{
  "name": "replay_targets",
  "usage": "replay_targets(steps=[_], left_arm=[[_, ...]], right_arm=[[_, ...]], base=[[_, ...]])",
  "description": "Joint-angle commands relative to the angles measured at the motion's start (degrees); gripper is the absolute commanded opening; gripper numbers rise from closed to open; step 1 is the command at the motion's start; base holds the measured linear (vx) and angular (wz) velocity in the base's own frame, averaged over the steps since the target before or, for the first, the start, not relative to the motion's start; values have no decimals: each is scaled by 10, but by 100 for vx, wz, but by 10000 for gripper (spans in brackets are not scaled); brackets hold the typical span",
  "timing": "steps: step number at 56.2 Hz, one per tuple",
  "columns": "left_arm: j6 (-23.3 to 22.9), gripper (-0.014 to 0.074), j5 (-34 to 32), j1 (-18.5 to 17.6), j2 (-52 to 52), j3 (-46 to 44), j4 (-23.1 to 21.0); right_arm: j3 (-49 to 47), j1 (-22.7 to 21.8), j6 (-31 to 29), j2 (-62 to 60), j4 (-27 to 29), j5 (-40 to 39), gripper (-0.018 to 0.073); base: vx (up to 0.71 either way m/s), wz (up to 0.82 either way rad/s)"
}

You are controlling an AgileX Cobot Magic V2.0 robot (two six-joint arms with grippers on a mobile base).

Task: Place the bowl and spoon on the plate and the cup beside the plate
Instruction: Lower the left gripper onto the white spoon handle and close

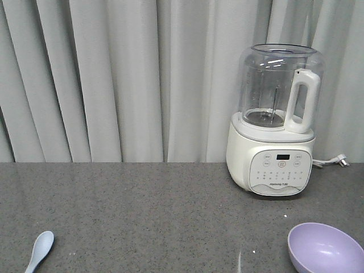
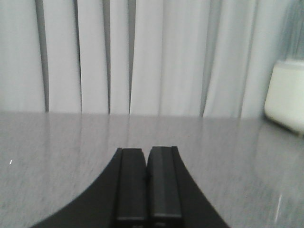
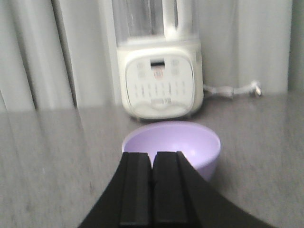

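The lavender bowl (image 1: 324,248) sits upright on the grey counter at the lower right of the front view. In the right wrist view the bowl (image 3: 178,142) lies just beyond my right gripper (image 3: 152,154), which is shut with nothing between its fingers. The pale blue-white spoon (image 1: 40,249) lies at the lower left of the front view, scoop toward the curtain. My left gripper (image 2: 146,151) is shut and empty over bare counter. The plate and the cup are out of view.
A white blender (image 1: 277,120) with a clear jug stands at the back right, its cord and plug (image 1: 335,161) trailing right; the blender (image 3: 160,71) is behind the bowl. A grey curtain (image 1: 114,79) closes off the back of the counter (image 1: 148,216).
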Motion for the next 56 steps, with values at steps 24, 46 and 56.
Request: replay_targets(steps=[24,46,56], left_arm=[[43,-3,53,1,353,-452,-22],[43,131,32,1,493,-471,-23],[43,395,32,1,497,-471,-20]], right_arm=[[-442,-2,-100,339,-32,38,-8],[-446,-2,-97,448,-29,58,109],[-446,-2,-97,448,-29,76,365]], base=[[0,0],[0,0],[0,0]])
